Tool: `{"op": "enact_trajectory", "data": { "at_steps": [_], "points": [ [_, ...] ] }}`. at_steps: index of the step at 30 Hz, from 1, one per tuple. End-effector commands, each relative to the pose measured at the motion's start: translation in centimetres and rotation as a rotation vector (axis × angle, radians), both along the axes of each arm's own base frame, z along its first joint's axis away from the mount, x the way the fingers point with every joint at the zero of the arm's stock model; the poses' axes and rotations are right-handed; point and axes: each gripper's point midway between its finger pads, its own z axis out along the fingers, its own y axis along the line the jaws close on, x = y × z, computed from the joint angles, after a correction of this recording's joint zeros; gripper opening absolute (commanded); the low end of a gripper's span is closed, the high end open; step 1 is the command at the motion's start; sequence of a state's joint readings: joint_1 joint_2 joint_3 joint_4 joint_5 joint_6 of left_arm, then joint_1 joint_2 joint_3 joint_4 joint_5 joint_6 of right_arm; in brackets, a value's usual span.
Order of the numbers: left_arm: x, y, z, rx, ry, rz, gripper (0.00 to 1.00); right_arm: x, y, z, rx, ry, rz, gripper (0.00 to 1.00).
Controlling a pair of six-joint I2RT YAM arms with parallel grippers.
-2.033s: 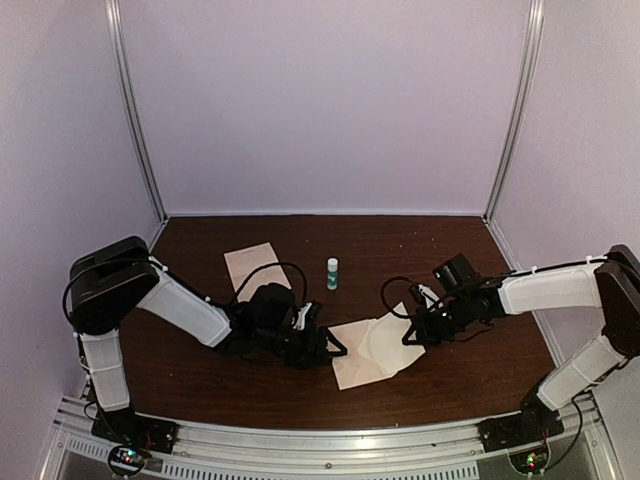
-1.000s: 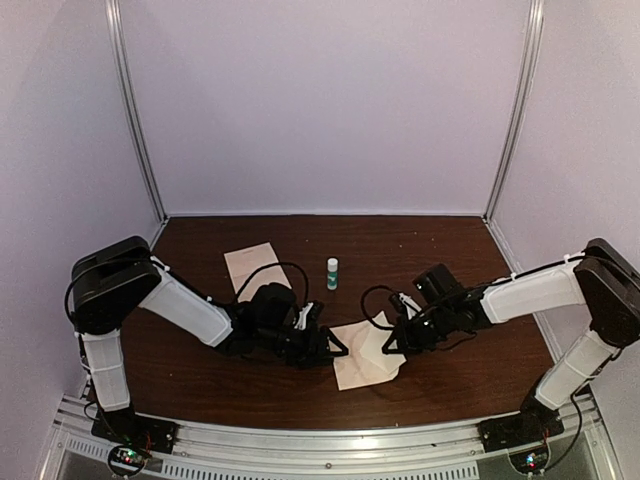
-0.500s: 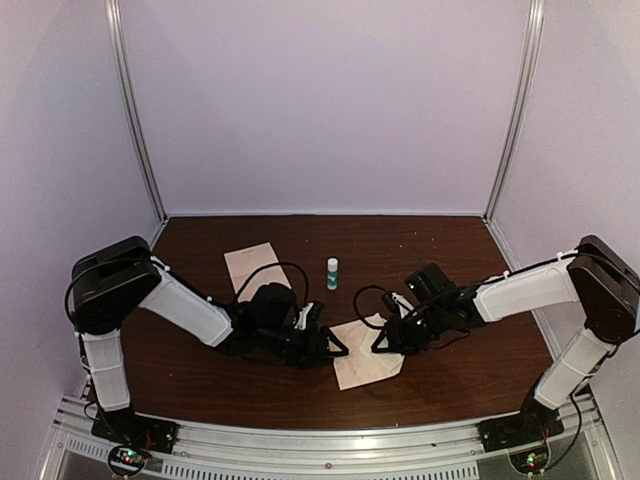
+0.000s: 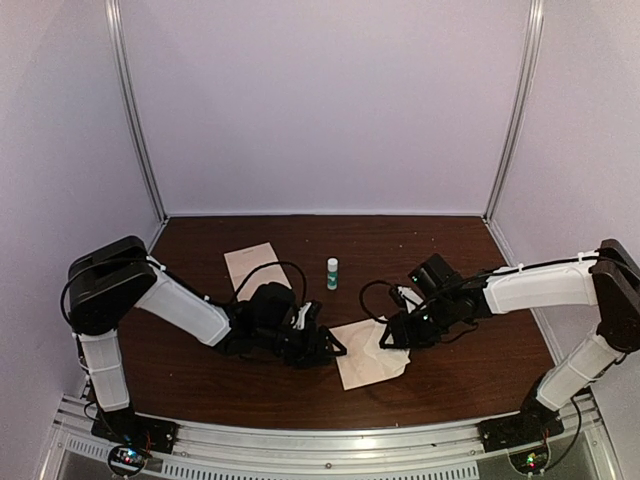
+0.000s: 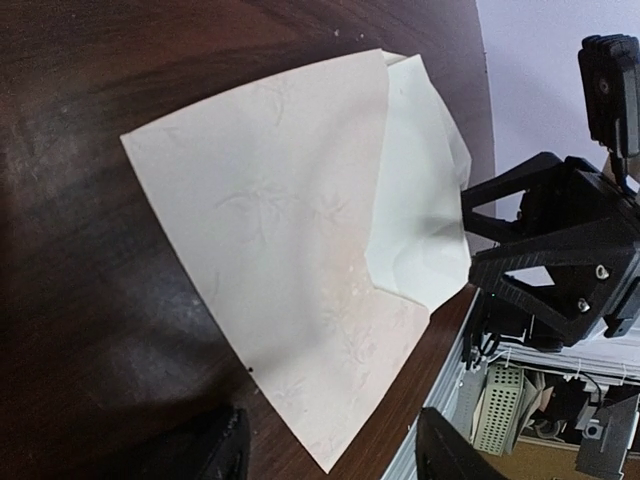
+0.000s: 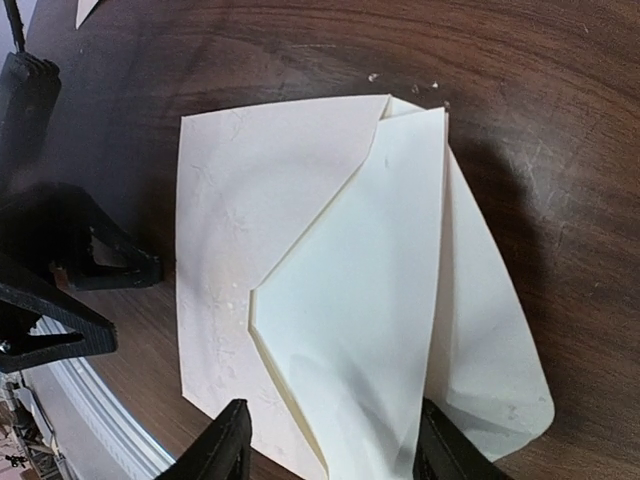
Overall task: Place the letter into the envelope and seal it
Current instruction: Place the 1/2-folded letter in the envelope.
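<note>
The envelope lies flat on the brown table between both arms, pale beige-pink. Its lighter pointed flap is folded over the body, slightly raised. A second pale layer shows under the flap's right side; I cannot tell whether it is the letter. My left gripper stands open at the envelope's left edge, and the near corner of the envelope lies between its fingers. My right gripper is open low over the flap, its fingers either side of the flap's end without pinching it.
A small white-and-green glue bottle stands behind the envelope at mid-table. A flat paper sheet lies at the back left. The table's front rail runs close below the envelope.
My right gripper has opened and let go of the flap, then drawn back slightly to the right. The flap now rests folded over the envelope. The left arm has barely moved.
</note>
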State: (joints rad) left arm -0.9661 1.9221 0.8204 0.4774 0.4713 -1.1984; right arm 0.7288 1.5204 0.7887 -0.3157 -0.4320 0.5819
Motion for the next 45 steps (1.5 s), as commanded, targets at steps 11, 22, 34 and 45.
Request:
{"op": "enact_trajectory", "data": {
  "at_steps": [11,22,34,45],
  "points": [
    [-0.1,0.5,-0.1,0.025,-0.022,-0.010,0.58,-0.1,-1.4,-1.2,-0.082,-0.014,-0.005,0.20],
    [-0.2,0.6,-0.6,0.042,-0.020,-0.023,0.58,-0.5,-2.5,-2.4,-0.127,0.004,-0.038,0.28],
    [-0.3,0.5,-0.9,0.048,-0.015,-0.029,0.58,-0.7,-2.1,-3.5,-0.108,0.031,-0.036,0.23],
    [-0.5,0.4,-1.0,0.044,-0.008,-0.039,0.58,-1.2,-1.1,-3.8,-0.051,0.061,-0.025,0.08]
  ]
}}
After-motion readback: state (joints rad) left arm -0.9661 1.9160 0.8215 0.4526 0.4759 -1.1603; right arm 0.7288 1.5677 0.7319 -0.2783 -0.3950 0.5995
